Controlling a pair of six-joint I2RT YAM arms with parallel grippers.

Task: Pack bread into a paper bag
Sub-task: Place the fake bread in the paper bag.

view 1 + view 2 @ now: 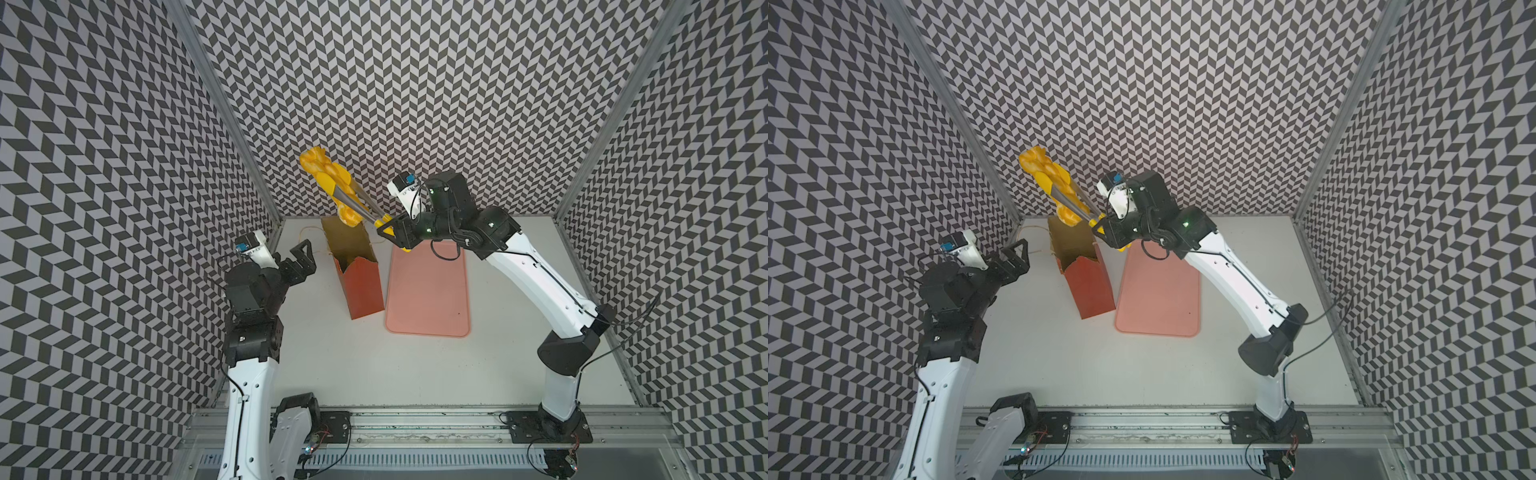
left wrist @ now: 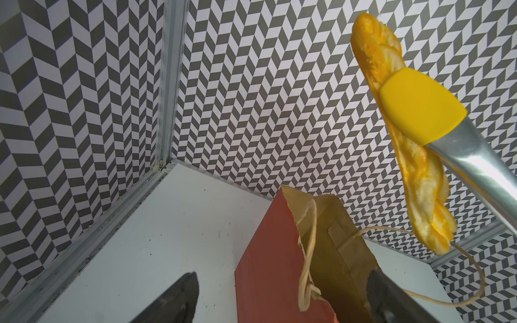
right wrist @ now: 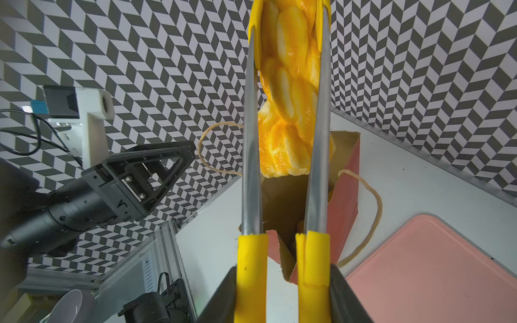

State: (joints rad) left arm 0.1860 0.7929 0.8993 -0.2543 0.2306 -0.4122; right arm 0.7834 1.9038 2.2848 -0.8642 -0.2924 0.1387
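— While the right claw (image 1: 392, 233) is clamped on the tongs (image 1: 358, 204), where is the braided loaf (image 1: 326, 172)?
— Pinched between the tong tips, tilted in the air, its lower end just above the open mouth of the paper bag (image 1: 362, 286).
— And the left claw (image 1: 304, 258)?
— Spread wide, holding nothing, just beside the bag, which stands upright on the worktop (image 1: 415, 374) next to the pink tray (image 1: 428, 299).

Golden braided loaf (image 1: 316, 164), red-orange bag (image 1: 363, 286), pink tray (image 1: 428, 291)
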